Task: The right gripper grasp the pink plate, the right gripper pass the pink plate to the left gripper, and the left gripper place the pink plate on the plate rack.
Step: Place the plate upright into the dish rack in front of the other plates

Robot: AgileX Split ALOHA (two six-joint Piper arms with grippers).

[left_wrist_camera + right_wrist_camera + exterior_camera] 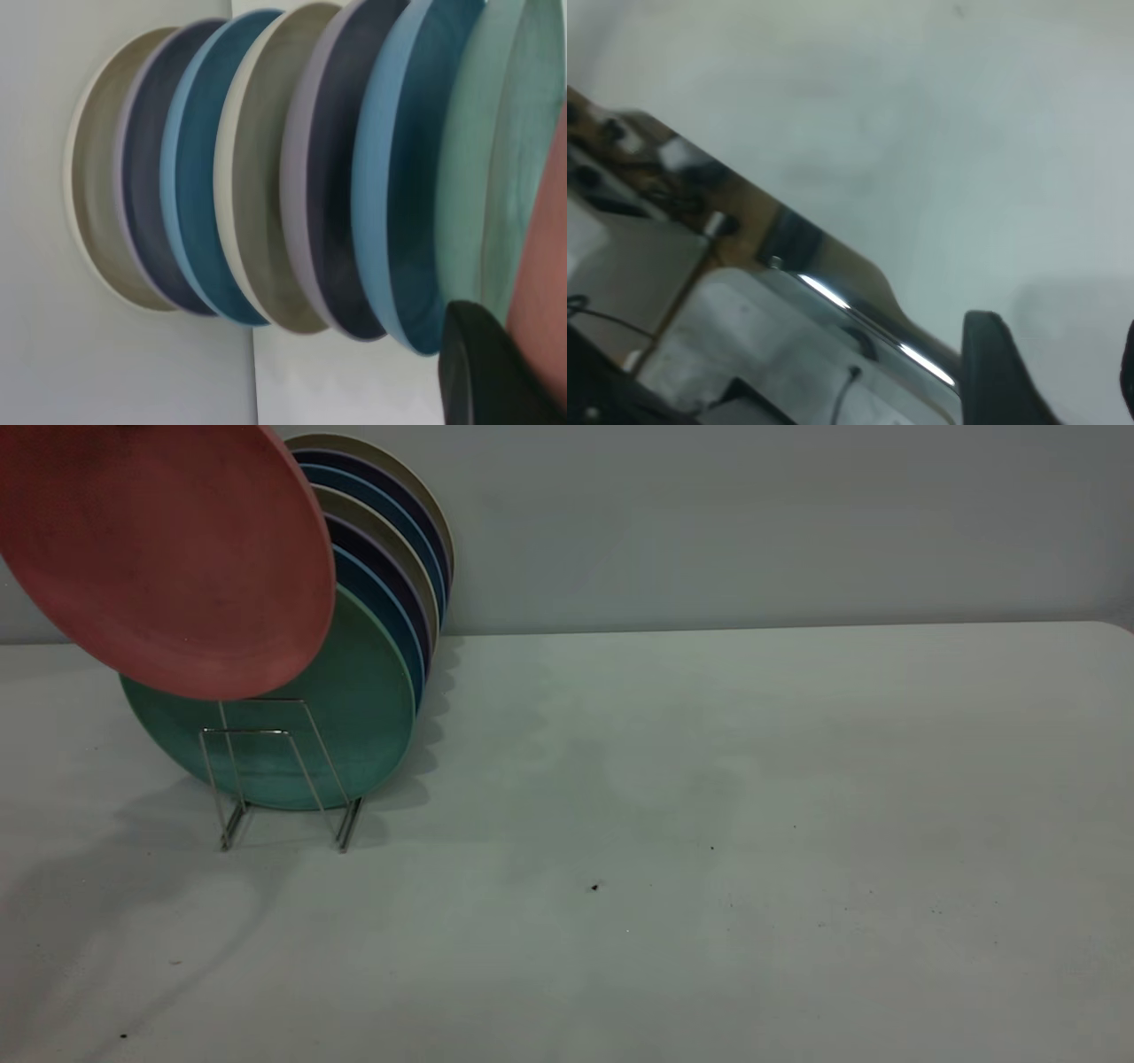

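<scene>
Pink plate (168, 558): held tilted in the air at the exterior view's upper left, above and in front of the plate rack (283, 779), overlapping the upper part of the teal-green plate (354, 717) behind it.
Plate rack: low wire loops on the table (709, 824), already holding a row of upright plates; the front loops stand bare, ahead of the teal-green plate.
Left gripper (492, 376): only one dark finger shows in the left wrist view, lying against the pink plate's rim (545, 301); by my reading it is clamped on that rim, though the second finger is hidden.
Right gripper (1050, 372): off to the side over the table's edge, fingers spread with nothing between them; out of the exterior view.
Key relation: the free slot lies below the plate and just in front of the teal-green one; the plate's face leans, not yet parallel to the stacked row.
Nearer arm: left, the only one at the rack.
Next move, as I judge: stand the plate upright, then lower its bottom edge into the front loops.
</scene>
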